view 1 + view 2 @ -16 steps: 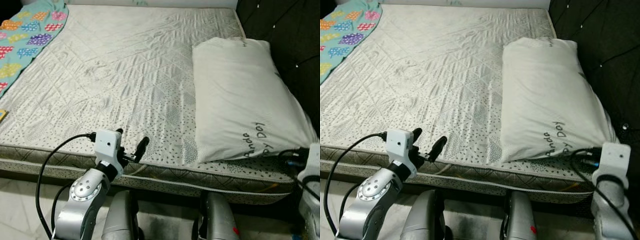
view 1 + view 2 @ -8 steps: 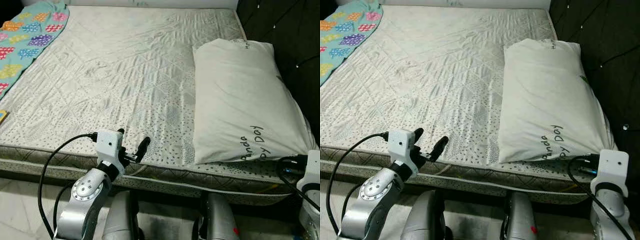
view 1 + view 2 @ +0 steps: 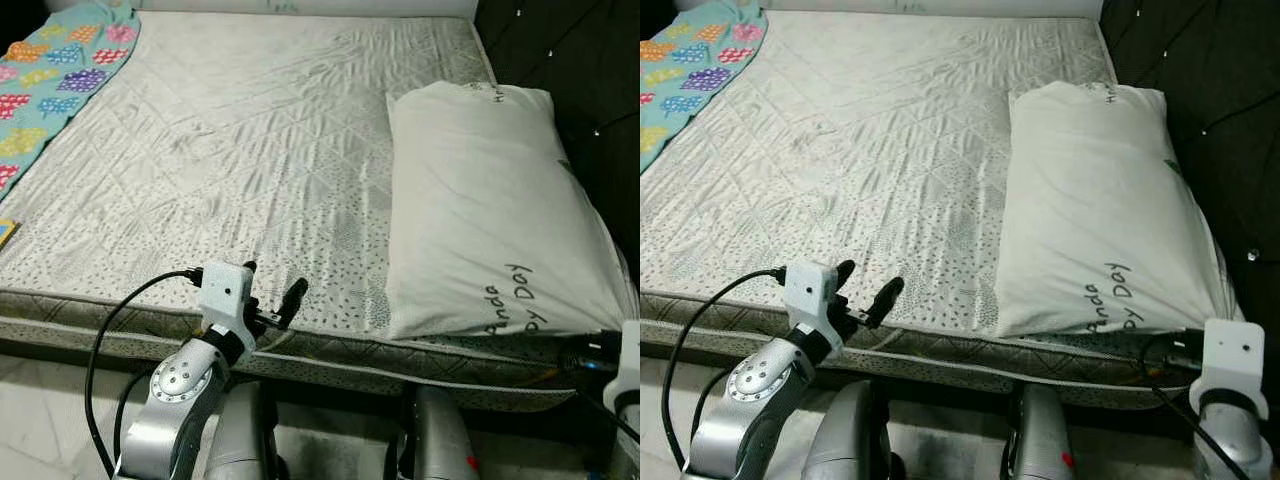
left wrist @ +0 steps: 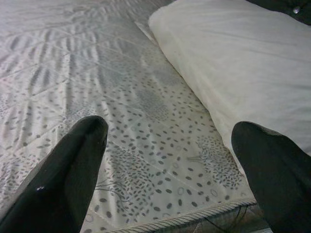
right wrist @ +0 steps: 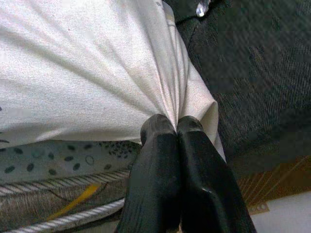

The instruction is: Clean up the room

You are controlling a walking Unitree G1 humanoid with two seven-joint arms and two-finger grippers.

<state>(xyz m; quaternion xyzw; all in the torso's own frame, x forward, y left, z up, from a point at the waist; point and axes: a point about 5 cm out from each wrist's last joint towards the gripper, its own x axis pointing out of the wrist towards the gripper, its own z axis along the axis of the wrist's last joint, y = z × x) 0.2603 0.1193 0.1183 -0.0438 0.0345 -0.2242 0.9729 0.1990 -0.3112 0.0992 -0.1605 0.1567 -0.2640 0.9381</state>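
A white pillow (image 3: pixel 490 205) with grey lettering lies lengthwise on the right side of the bare mattress (image 3: pixel 230 150), against the dark headboard (image 3: pixel 580 60). In the right wrist view my right gripper (image 5: pixel 176 127) is shut on the pillow's near corner (image 5: pixel 194 104), the cloth bunched between the two black fingers; its wrist (image 3: pixel 1228 350) sits at the mattress's near right corner. My left gripper (image 3: pixel 272 296) hovers open over the mattress's near edge, left of the pillow, holding nothing. The left wrist view looks across the mattress (image 4: pixel 121 97) toward the pillow (image 4: pixel 233 63).
A teal blanket (image 3: pixel 55 70) with coloured cloud-like patches lies on the mattress's far left. The dark tufted headboard runs along the right. The quilted side of the mattress (image 3: pixel 420 360) faces me, with pale floor (image 3: pixel 40 420) below at left.
The pillow's near end has slid toward the mattress's near edge as my right gripper drew back with its corner. My left gripper has edged slightly right.
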